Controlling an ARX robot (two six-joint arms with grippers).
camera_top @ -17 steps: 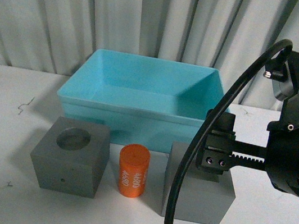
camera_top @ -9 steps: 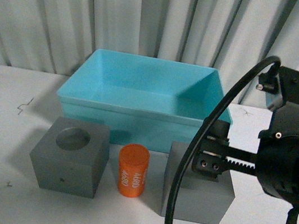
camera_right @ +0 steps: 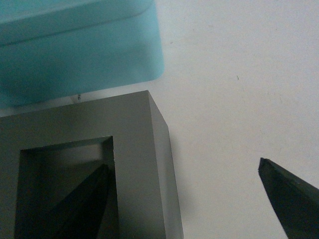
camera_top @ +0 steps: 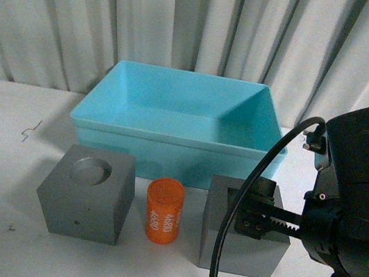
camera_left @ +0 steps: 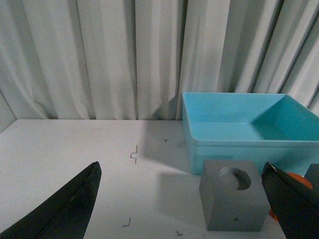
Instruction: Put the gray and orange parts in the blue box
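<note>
Curtain [camera_top: 84, 17], pale and pleated, fills the background behind a white table [camera_top: 0, 151] marked with a few small dark scuffs. The blue box [camera_top: 171, 136] sits toward the back of the table and looks empty. In front of it, three parts stand in a row on the table: the gray cube with a round recess [camera_top: 88, 193] to the left, the orange cylinder [camera_top: 163, 211] upright in the middle, and the gray cube with a rectangular recess [camera_top: 244, 250] to the right.

The right pincer [camera_right: 184, 199] is spread wide at the right-hand cube. One finger [camera_right: 79, 209] is down inside the rectangular recess, and the other [camera_right: 289, 194] is out past the cube's side wall, over bare table. It is not clear whether either finger touches the wall. The left pincer [camera_left: 177, 206] is also spread wide, holding nothing, with the round-recess cube in view between its fingers.

From the front, the right arm and its black cable [camera_top: 243, 211] cover most of the rectangular recess. The white lettering on the cylinder is too small to read with confidence. In the left wrist view only a sliver of the cylinder shows.
</note>
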